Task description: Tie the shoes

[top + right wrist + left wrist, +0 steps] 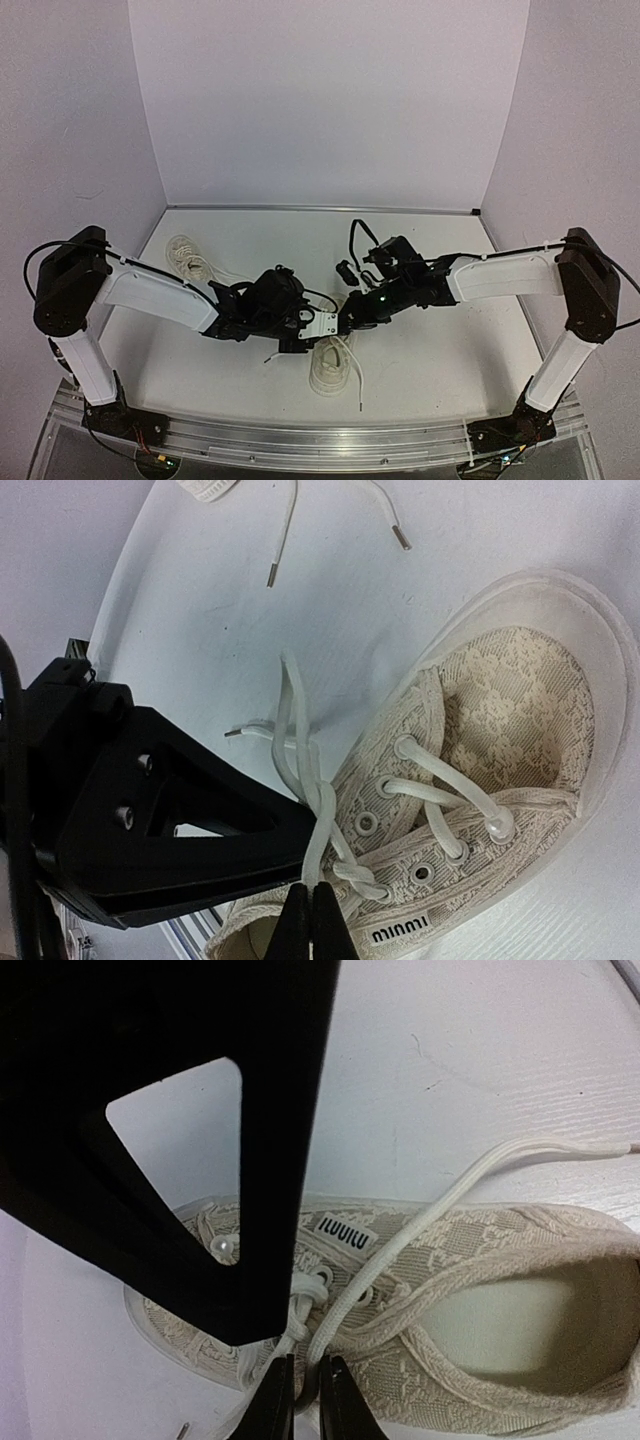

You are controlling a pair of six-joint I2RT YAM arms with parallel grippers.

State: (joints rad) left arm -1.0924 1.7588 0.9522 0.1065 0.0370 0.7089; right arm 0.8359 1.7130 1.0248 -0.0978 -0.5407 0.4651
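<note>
One cream lace-pattern shoe (330, 368) lies near the front middle of the table, under both grippers. In the left wrist view this shoe (480, 1290) fills the lower frame, and my left gripper (305, 1400) is shut on a white lace (395, 1260) beside the top eyelets. In the right wrist view my right gripper (312, 920) is shut on the other lace strand (330, 820), just above a half knot on the shoe (480, 780). The two grippers (310, 325) (350, 318) almost touch. The second shoe (185, 255) lies at the back left with loose laces.
The second shoe's loose lace ends (290, 530) trail over the table beyond the near shoe. A lace end (352, 385) hangs past the near shoe toward the metal rail (330, 440) at the table's front edge. White walls enclose the table.
</note>
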